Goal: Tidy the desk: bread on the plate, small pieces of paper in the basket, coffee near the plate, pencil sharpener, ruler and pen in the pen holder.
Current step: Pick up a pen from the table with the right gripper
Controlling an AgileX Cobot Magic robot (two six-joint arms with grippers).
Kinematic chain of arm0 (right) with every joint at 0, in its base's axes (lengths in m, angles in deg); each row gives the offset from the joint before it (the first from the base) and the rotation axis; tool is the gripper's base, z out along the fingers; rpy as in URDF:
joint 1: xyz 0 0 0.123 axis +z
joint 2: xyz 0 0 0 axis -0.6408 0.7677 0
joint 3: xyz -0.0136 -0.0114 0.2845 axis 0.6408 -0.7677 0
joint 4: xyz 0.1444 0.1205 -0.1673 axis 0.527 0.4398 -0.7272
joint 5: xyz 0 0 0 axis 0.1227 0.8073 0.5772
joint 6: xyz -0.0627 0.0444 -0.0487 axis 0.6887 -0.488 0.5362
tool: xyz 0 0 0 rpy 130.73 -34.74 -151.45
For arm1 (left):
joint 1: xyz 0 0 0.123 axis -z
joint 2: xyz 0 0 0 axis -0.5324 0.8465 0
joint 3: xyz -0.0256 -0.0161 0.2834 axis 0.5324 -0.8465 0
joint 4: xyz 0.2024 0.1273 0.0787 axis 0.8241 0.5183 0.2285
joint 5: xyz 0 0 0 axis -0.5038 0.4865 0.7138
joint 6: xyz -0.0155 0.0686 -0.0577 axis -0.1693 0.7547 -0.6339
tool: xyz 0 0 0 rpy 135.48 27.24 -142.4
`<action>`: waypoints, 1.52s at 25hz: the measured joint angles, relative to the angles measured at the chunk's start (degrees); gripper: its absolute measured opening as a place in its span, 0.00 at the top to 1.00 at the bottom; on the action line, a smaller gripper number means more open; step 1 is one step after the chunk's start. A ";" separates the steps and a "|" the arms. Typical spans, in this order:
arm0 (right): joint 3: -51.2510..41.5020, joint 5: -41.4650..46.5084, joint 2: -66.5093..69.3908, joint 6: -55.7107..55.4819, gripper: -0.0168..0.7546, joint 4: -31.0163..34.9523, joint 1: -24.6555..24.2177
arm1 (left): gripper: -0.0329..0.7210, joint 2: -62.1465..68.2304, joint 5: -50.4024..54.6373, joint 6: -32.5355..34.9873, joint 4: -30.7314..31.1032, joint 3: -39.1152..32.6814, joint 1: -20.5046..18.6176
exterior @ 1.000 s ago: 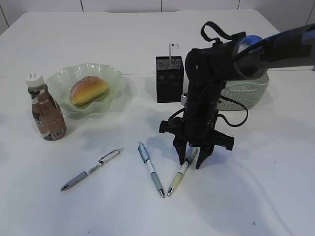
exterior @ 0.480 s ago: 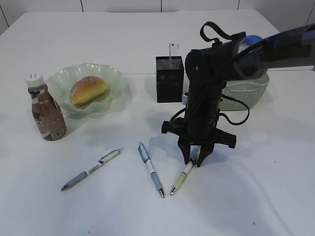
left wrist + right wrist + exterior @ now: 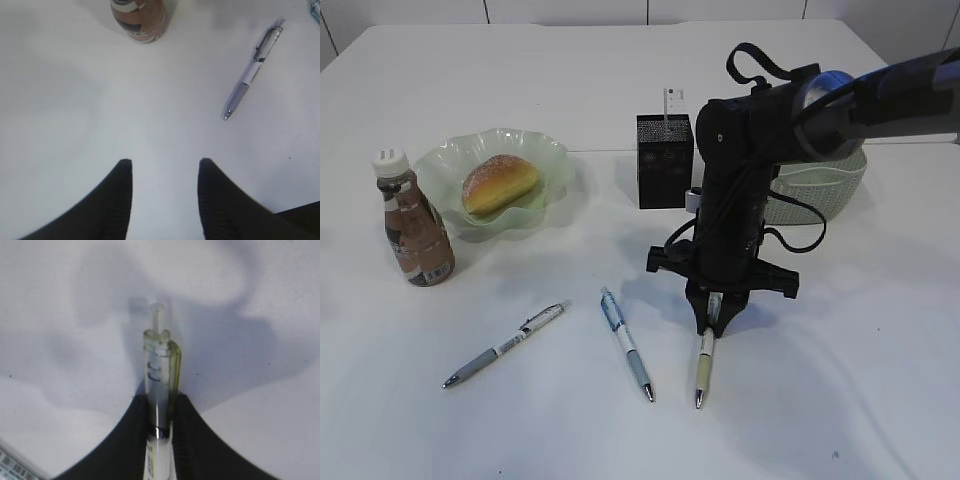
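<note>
White desk [image 3: 840,400], pen [image 3: 159,385] between pinching fingers [image 3: 131,440]

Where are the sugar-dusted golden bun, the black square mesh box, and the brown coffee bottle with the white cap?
Sugar-dusted golden bun [image 3: 500,185], exterior view, top crust.
Black square mesh box [image 3: 665,165], exterior view, front face.
Brown coffee bottle [image 3: 417,235], exterior view, label.
</note>
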 joint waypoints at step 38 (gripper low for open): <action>12.75 3.84 0.41 27.09 0.82 -0.84 0.52 | 0.57 0.00 0.04 0.00 0.00 0.00 0.00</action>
